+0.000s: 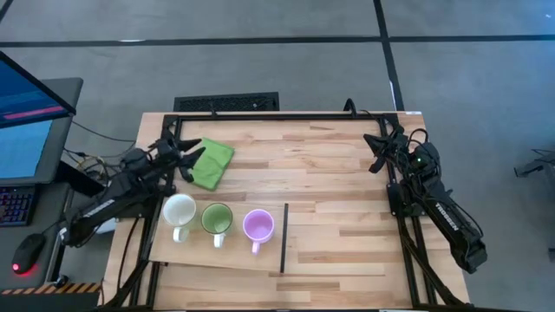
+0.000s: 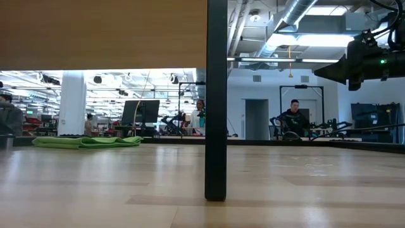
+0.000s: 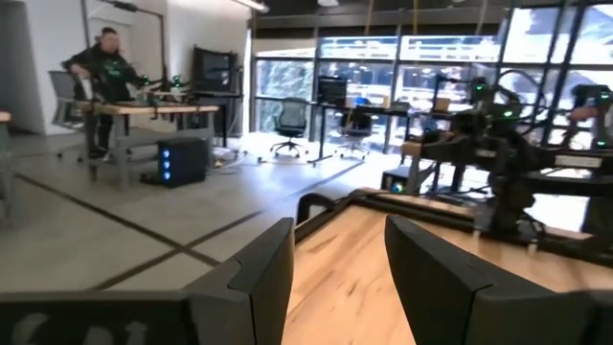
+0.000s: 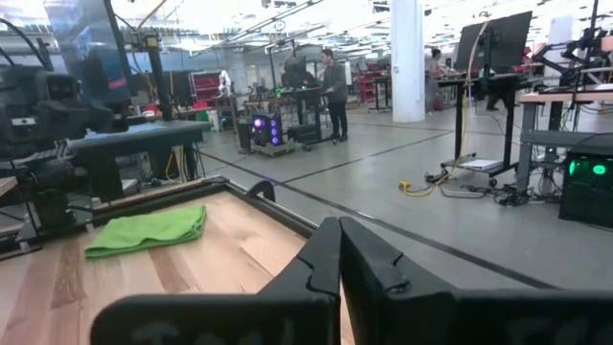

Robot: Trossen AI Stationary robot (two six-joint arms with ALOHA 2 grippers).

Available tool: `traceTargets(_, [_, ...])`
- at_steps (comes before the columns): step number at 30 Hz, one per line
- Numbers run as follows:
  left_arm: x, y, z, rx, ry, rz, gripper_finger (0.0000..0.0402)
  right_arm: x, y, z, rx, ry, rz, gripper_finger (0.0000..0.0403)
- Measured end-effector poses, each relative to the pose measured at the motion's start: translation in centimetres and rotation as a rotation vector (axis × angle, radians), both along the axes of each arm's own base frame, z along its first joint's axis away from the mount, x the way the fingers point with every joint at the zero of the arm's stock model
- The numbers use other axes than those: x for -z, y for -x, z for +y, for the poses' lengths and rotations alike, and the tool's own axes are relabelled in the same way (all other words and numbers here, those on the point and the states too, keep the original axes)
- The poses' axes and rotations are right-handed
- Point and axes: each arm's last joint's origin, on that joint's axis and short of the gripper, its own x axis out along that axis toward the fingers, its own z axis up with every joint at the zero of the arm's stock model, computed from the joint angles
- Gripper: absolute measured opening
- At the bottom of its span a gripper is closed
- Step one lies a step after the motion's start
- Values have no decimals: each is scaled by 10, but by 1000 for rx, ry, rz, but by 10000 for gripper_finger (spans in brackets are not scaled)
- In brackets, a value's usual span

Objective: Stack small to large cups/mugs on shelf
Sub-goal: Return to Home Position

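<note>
Three mugs stand upright in a row on the pale board, the shelf [image 1: 173, 247], openings up and handles toward the table's near edge: white [image 1: 179, 211], green [image 1: 217, 218], purple [image 1: 258, 225]. A dark strip [image 1: 284, 238] runs along the board's right short edge. In the low view it shows as a dark upright [image 2: 216, 101] under a wooden panel [image 2: 101, 35], and no mug shows there. My left gripper [image 1: 189, 158] [image 3: 337, 259] hovers open behind the white mug, beside the green cloth. My right gripper [image 1: 375, 152] [image 4: 338, 251] is shut and empty at the far right.
A folded green cloth [image 1: 212, 163] [image 2: 88, 142] [image 4: 148, 232] lies on the tabletop at the far left, next to my left gripper. Bare tabletop [image 1: 338, 199] stretches between the board and the right arm [image 2: 364, 60]. People and desks show in the room beyond.
</note>
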Motion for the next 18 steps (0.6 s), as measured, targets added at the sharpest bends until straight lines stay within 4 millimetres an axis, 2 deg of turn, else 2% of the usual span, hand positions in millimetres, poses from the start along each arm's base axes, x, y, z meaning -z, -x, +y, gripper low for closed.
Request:
traceTargets(8, [8,4,10,-125,30,12,158,0,0,0,0,0,0,31])
traceTargets(18, [15,6,12,-143,80,59,158,0,0,0,0,0,0,29])
